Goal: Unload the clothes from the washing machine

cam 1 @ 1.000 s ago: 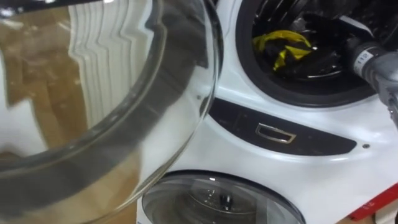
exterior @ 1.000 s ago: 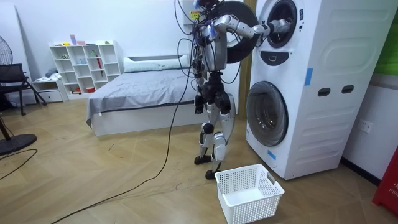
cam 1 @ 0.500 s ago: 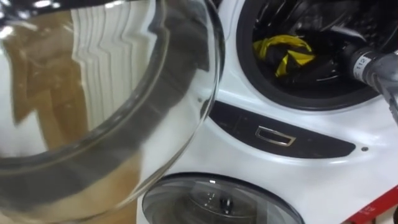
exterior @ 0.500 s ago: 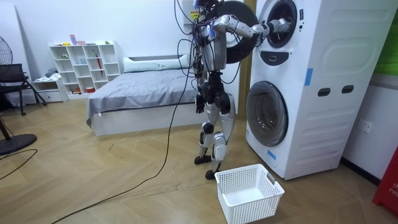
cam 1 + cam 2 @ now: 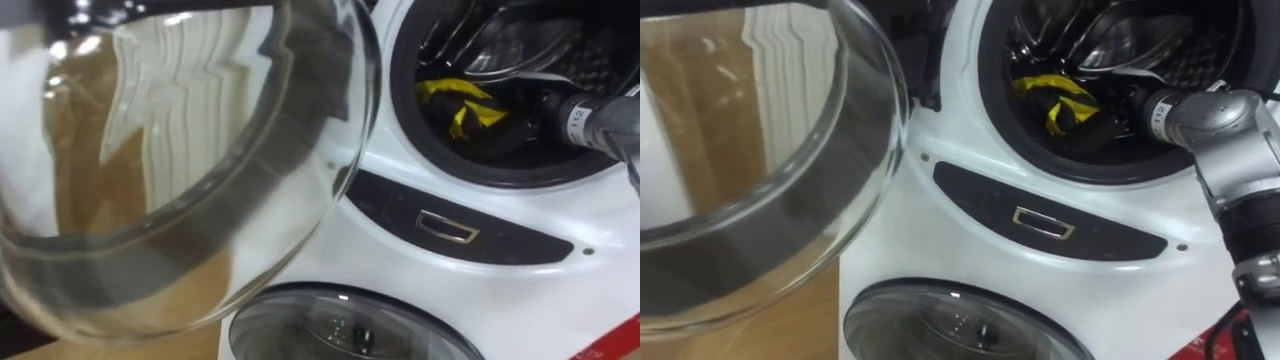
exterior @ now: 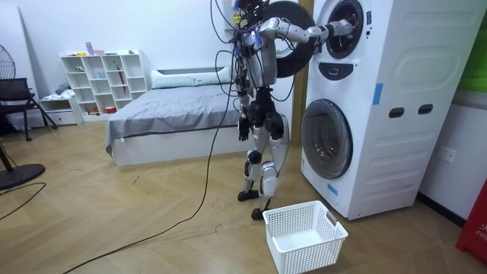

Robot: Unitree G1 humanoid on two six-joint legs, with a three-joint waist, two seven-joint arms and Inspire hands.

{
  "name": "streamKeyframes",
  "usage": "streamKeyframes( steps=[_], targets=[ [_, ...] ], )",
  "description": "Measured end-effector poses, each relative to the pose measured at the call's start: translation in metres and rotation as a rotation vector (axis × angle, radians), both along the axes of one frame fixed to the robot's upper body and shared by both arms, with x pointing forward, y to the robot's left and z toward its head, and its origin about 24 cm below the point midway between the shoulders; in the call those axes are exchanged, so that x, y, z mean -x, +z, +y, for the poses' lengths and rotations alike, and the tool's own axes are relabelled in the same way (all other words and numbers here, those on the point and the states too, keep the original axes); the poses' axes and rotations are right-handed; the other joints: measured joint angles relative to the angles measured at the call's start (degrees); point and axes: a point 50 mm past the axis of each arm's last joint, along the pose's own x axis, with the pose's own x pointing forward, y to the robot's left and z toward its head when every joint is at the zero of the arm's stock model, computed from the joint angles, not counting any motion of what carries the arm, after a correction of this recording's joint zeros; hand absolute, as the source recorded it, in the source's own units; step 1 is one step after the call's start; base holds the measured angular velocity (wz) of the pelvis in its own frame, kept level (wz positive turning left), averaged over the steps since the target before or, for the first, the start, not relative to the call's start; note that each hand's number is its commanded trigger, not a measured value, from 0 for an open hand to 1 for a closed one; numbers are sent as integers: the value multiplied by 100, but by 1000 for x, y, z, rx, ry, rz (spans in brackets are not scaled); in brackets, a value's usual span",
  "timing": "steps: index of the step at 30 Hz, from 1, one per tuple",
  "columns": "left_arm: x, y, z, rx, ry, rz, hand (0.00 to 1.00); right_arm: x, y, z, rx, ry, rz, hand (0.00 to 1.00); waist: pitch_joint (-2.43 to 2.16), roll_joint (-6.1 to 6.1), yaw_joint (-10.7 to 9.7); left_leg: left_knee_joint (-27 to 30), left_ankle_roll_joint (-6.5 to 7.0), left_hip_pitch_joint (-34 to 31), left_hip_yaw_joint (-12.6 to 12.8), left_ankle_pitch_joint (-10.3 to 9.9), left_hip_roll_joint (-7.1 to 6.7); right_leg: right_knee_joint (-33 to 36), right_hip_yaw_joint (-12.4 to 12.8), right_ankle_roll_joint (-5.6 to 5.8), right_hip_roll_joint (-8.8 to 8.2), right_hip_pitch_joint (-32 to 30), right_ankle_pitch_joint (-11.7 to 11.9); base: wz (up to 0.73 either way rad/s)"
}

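Standing close in front of the stacked washing machine, with a white laundry basket on the floor just beside its feet, the robot lets its left hand hang at its side, too small to read. Nearest the head, the open glass door of the upper drum swings out on the left. Below it curves the top of the lower round door. Beyond runs the dark control strip with its small chrome-edged handle. Farther in, a crumpled yellow-and-black garment lies on the floor of the upper drum, toward its front left. The right hand is thrust into the opening just beside that heap. It is lost against the black cloth and shadow, so I cannot tell whether it is wide, narrow or already holding anything. The garment looks soft, light and limp. It should bunch easily and then trail long once lifted, and it may drag on the door rim. If it is damp it will be heavier and will cling. The raised yellow fold at the top of the heap seems the best place to take hold, gathering a good handful instead of a thin edge.
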Motion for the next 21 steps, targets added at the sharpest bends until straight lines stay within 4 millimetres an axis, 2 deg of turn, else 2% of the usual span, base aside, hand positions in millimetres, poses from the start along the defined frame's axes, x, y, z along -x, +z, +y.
streamKeyframes(
  steps=[1, 9, 15, 18, 21],
  targets=[
    [-1, 0, 1, -3, -6, 1, 0, 2, 2, -2, 13, 6, -12, 100, 2, 2, 44, -17, -1, 39, 1, 0, -4, -4, 75, 0, 14, 2, 0, 0],
    [-13, 2, 3, -13, -66, -13, 0, 9, 9, 0, 95, 49, -88, 100, 16, 4, 114, -75, -3, 72, 23, -2, 13, -53, 76, 1, 34, -15, -1, -3],
    [-22, 3, 3, -1, -9, -76, 0, 15, 19, 13, 154, 103, -171, 100, 38, -13, 191, -145, -23, 78, 193, -13, 35, -80, 99, 1, 74, -35, -1, -14],
    [-22, 3, 3, -15, -12, -90, 0, 18, 23, 19, 174, 124, -209, 100, 52, -43, 186, -145, -23, 80, 307, -13, 43, -86, 209, 1, 80, -71, -1, -17],
    [-21, 3, 3, -18, -25, -91, 0, 22, 29, 27, 182, 144, -264, 100, 48, -79, 141, -145, -23, 37, 362, -12, 33, -81, 292, 1, 74, -172, -1, -17]
  ],
)
